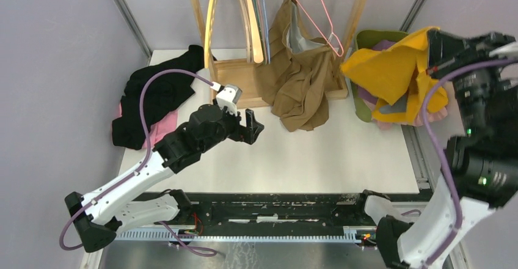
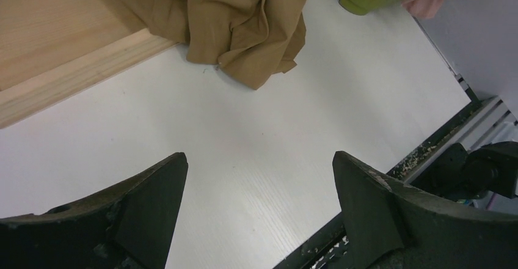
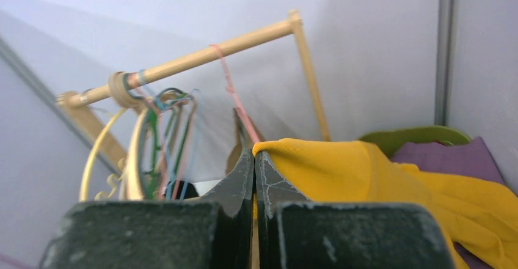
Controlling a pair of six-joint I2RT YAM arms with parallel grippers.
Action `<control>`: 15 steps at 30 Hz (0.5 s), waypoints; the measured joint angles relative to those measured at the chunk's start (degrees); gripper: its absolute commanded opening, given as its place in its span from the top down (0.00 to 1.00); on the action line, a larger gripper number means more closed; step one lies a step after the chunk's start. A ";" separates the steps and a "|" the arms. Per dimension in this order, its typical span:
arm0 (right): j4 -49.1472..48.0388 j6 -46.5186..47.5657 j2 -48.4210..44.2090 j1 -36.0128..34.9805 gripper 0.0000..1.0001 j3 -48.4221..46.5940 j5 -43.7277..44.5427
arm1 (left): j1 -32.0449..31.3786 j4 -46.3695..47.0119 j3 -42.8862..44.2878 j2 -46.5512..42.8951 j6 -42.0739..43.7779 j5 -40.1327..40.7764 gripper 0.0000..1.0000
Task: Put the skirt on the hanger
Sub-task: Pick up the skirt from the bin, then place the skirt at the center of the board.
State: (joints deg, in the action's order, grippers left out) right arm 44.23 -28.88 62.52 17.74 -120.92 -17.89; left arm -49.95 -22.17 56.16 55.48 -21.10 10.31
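Early stage: right hand (image 3: 254, 154) clamped shut on yellow skirt (image 3: 348, 171), held aloft; left hand (image 2: 258, 157) wide, empty; skirt not yet on pink hanger (image 3: 231, 92)

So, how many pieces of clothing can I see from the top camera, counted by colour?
Black garment: 1
Pink: 2, the left pink garment and the right pink garment
Brown garment: 1
Yellow garment: 1
Purple garment: 1
Total: 6; the piles may hide more.
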 measured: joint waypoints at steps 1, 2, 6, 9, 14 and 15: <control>0.48 -0.44 -1.70 0.00 0.99 -0.15 -0.87 | 0.00 -0.02 -0.55 -0.79 -0.39 -0.55 0.07; 0.85 -0.96 -3.06 0.00 0.99 -0.26 -1.70 | 0.00 0.00 -1.03 -1.51 -0.66 -1.36 0.07; 0.20 -4.61 -8.02 0.00 0.99 -1.77 -6.01 | 0.00 0.02 -2.99 -4.33 -2.01 -3.67 0.07; -2.49 -8.76 -10.10 0.00 0.99 -2.10 -9.62 | 0.00 -0.13 -4.46 -6.38 -2.36 -4.70 0.08; -12.92 -19.41 -15.67 0.02 0.99 8.57 -17.29 | 0.00 -0.79 -6.19 -10.01 -3.58 -4.92 0.08; -15.45 -21.97 -17.22 0.00 0.99 12.79 -18.99 | 0.00 -0.96 -6.36 -10.64 -3.80 -4.90 0.08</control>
State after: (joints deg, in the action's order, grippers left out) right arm 28.77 -50.85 45.30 17.74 -108.14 -36.88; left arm -49.95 -23.14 49.80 44.84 -24.91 5.41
